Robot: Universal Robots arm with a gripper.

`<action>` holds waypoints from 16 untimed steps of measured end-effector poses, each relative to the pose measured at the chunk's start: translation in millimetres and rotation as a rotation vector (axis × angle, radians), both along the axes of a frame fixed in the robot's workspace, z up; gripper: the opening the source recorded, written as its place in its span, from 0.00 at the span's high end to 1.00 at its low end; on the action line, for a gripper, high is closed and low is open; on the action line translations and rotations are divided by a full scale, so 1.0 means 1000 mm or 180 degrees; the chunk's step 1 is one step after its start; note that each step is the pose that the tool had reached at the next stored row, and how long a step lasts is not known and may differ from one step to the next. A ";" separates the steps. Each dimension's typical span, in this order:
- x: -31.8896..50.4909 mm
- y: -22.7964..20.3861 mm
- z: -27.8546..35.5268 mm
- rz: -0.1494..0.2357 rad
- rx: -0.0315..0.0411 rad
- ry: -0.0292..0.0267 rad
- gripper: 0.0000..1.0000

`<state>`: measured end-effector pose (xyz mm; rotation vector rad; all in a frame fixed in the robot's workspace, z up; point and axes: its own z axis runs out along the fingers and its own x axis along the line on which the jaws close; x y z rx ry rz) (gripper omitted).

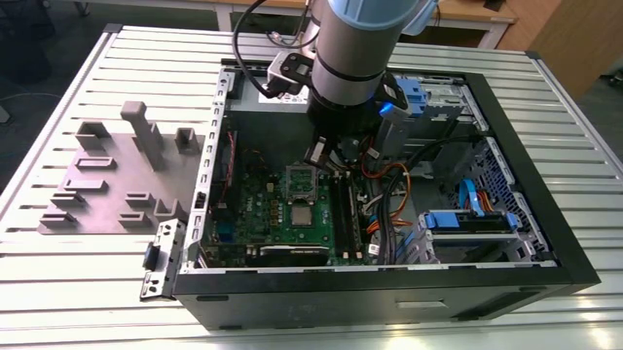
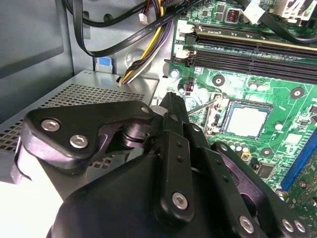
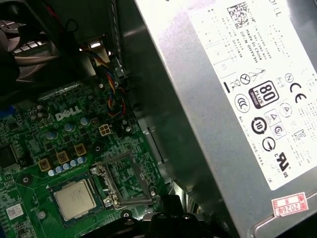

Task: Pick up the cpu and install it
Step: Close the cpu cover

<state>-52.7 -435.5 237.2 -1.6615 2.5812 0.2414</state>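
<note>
Already cpu (image 1: 303, 214) seated in socket (fingers (image 2: 171, 106) above).

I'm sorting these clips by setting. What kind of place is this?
Probably a lab or workshop test bench: an open black desktop computer case lies on a ribbed aluminium table, a grey moulded parts fixture beside it, with wooden desks behind.

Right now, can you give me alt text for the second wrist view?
The cpu lies flat in its socket on the green motherboard, silvery top up, with the hinged socket bracket swung open beside it. The black gripper fills the foreground with nothing in it, its tip short of the socket.
</note>
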 end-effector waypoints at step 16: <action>-0.0004 -0.0052 0.0035 0.0000 -0.0078 0.0000 0.89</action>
